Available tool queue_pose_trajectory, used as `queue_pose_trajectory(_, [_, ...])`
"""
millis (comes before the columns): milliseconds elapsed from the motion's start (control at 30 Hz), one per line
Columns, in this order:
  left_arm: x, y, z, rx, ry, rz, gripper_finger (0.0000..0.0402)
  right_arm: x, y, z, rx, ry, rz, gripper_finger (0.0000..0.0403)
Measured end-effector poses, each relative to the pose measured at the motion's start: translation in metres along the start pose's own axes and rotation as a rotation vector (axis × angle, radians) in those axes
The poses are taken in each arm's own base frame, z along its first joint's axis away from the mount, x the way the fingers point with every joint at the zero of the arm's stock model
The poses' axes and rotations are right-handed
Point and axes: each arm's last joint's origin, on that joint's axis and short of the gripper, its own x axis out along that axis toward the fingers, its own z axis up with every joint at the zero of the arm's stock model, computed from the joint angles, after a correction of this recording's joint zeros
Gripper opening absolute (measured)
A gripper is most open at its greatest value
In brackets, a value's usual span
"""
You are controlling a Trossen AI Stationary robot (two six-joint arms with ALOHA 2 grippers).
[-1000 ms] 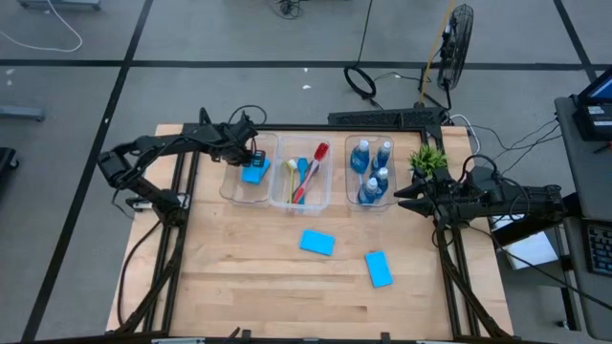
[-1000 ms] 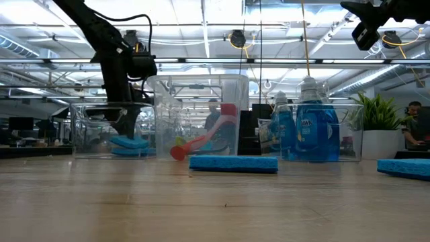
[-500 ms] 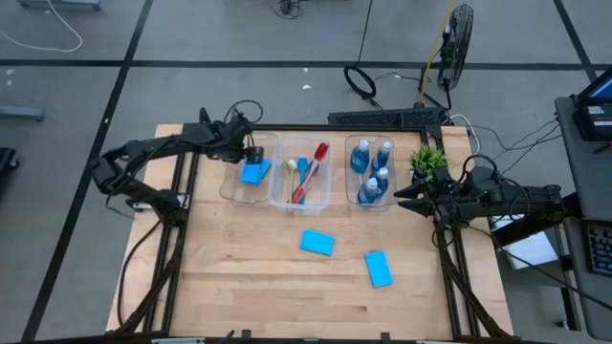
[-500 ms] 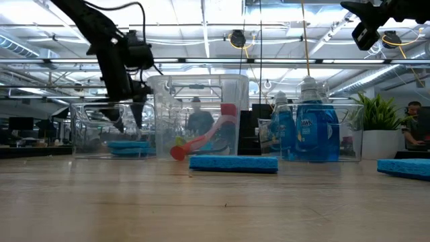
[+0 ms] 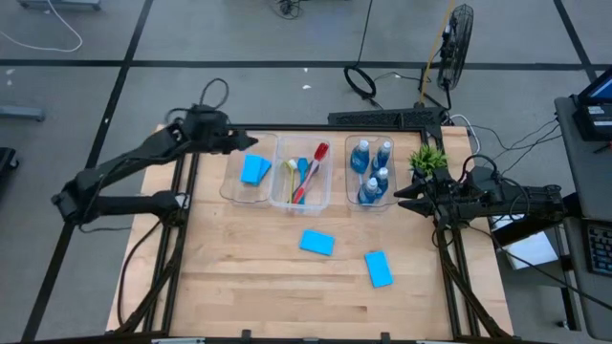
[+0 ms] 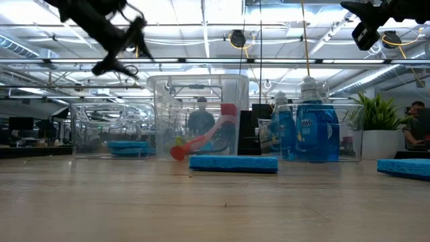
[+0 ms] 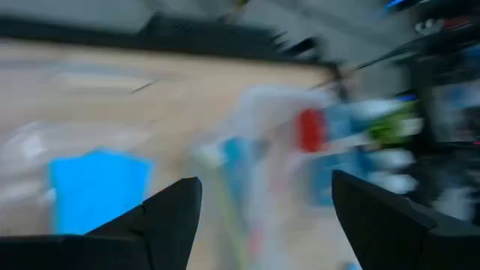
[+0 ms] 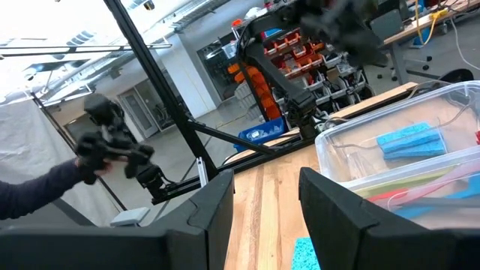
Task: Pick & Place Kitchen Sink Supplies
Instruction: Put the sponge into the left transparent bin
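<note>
- Looking down, the left gripper (image 5: 251,143) hovers empty, jaws apart, at the far-left bin (image 5: 251,191), where two blue sponges lie; two more sponges (image 5: 316,243) rest on the table (image 5: 239,287)
- Low view: bottles (image 6: 314,128) stand in the right-hand bin
- Left wrist view: fingers (image 7: 169,217) spread over the sponges (image 7: 97,187)
- Right wrist view: the right gripper (image 8: 266,195) is open, beside the table's right edge

No legible text or labels except "DAWN" on the blue bottles.

The left wrist view is motion-blurred: the sponges (image 7: 97,187) and the red brush (image 7: 309,129) are smears (bin walls barely traceable), bottles indistinct.
</note>
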Motion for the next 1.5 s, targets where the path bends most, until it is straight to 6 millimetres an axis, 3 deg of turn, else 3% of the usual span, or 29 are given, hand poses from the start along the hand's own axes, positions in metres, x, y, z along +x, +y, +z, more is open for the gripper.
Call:
queue_pose_trajectory(367, [-0.065,-0.051,-0.003,0.107,-0.256,-0.527,0.0276,0.002,0.000,0.001,-0.008,-0.005,0.000,0.0139])
queue_pose_trajectory(667, [-0.077,-0.073,-0.016,0.254,-0.274,-0.726,0.0272,0.013,0.003,0.008,-0.118,-0.072,0.037,0.0139])
queue_pose_trajectory(867, [-0.081,-0.081,-0.028,0.386,-0.272,-0.782,0.0253,0.026,-0.001,0.003,-0.114,-0.012,0.011,0.0139])
queue_pose_trajectory(1067, [-0.086,-0.086,-0.036,0.507,-0.288,-0.826,0.0237,0.039,0.004,0.012,-0.122,0.118,-0.011,0.0139])
queue_pose_trajectory(1333, [-0.101,-0.082,-0.043,0.621,-0.267,-0.885,0.0223,0.054,0.027,0.034,-0.109,0.455,-0.069,0.0139])
queue_pose_trajectory(1500, [-0.107,-0.075,-0.044,0.646,-0.258,-0.859,0.0219,0.062,0.040,0.036,-0.019,0.670,-0.118,0.0139])
